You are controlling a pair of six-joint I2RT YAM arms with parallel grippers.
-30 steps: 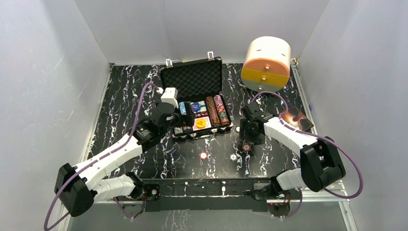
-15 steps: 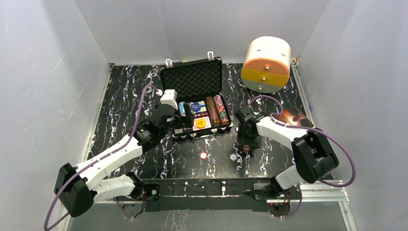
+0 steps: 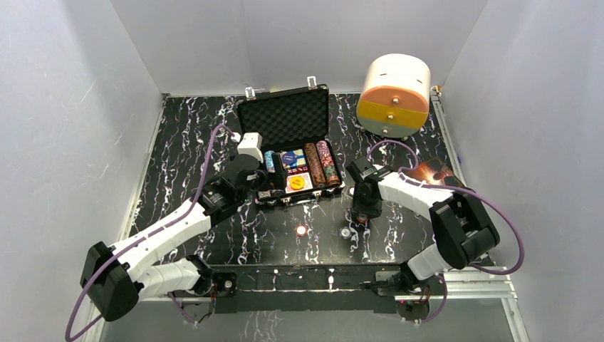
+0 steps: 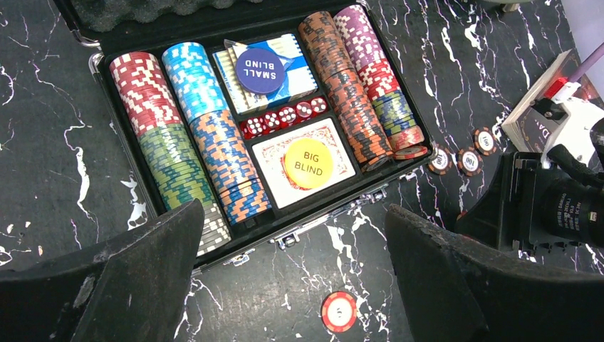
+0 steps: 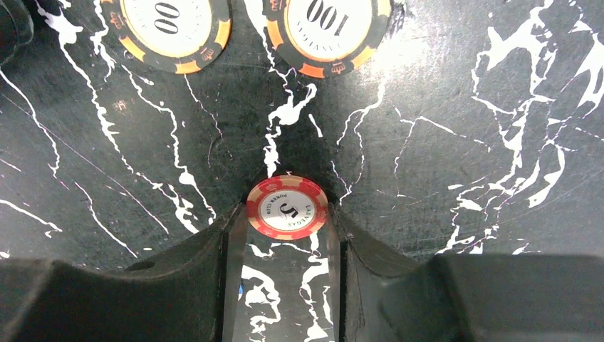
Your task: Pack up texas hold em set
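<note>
- Top external: case (image 3: 283, 120) lies open at mid tabletop (image 3: 185, 142), lid propped up toward the back wall. Not closed, not latched.
- Left wrist: the tray looks nearly full. Chips (image 4: 214, 142) stand on edge in long rows. The deck (image 4: 269, 151) lies flat in the centre bay with the yellow disc (image 4: 308, 162) on top. Dice (image 4: 285, 116) sit in a row just behind it, and a blue disc (image 4: 260, 60) rests on a striped pack (image 4: 295, 75) in the rear bay.
- Out of the case: three loose chips (image 4: 469, 160) on the tabletop just beside the case's right front corner, and a stray chip (image 4: 338, 311) in front of the case.
- Right wrist: red chip (image 5: 287, 208) lies flat on the tabletop between the right jaws, one finger at each side of its rim. Most likely they pinch it already. Two black-and-orange chips (image 5: 167, 28) lie beyond, untouched.
- Left jaws: wide apart, empty, hanging over the case's front edge.
- Judgement: late stage. What remains is gathering the strays into the rows, then lid down and latches (image 4: 288, 240) shut.
- Materials: case black, hard-shelled, metal-trimmed, its lid lined with egg-crate foam (image 4: 142, 11). Chips are thin hard discs with striped rims and printed faces, likely awkward to lift flat off the glossy black marbled tabletop. Dice are small red cubes, translucent-looking.
</note>
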